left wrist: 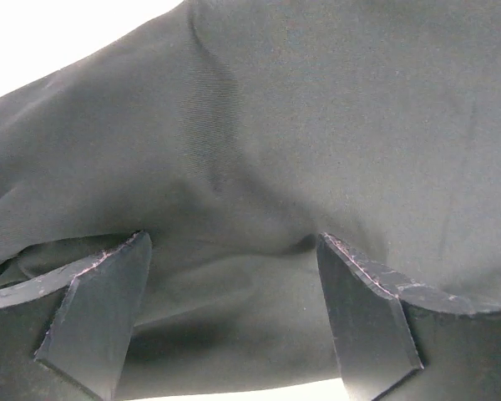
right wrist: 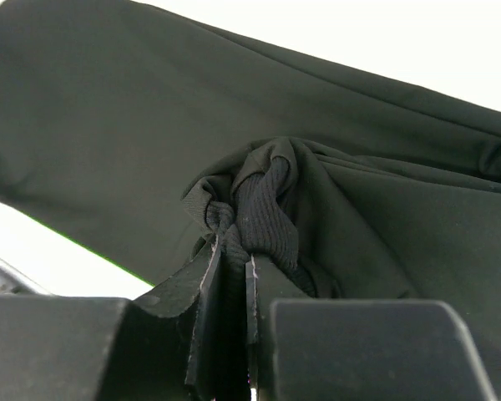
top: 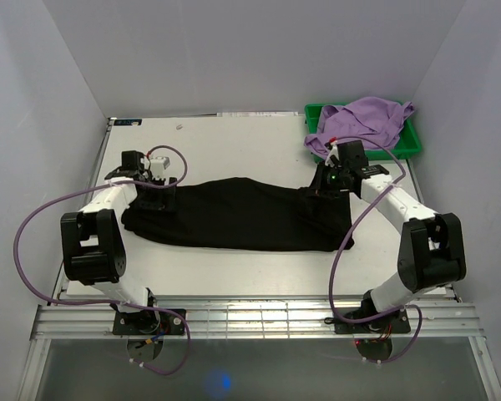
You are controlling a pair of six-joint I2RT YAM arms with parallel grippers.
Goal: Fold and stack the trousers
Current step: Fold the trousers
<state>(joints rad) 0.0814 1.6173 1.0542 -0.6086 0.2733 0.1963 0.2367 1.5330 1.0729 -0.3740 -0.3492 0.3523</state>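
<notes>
The black trousers lie folded lengthwise across the middle of the white table. My left gripper is at their left end, open, its two fingers pressed down onto the cloth with a wide span of fabric between them. My right gripper is at the right end, shut on a bunched ribbed edge of the trousers, lifted slightly off the rest of the fabric.
A green bin at the back right corner holds a lilac garment. Grey walls close in the table on three sides. Purple cables loop beside both arms.
</notes>
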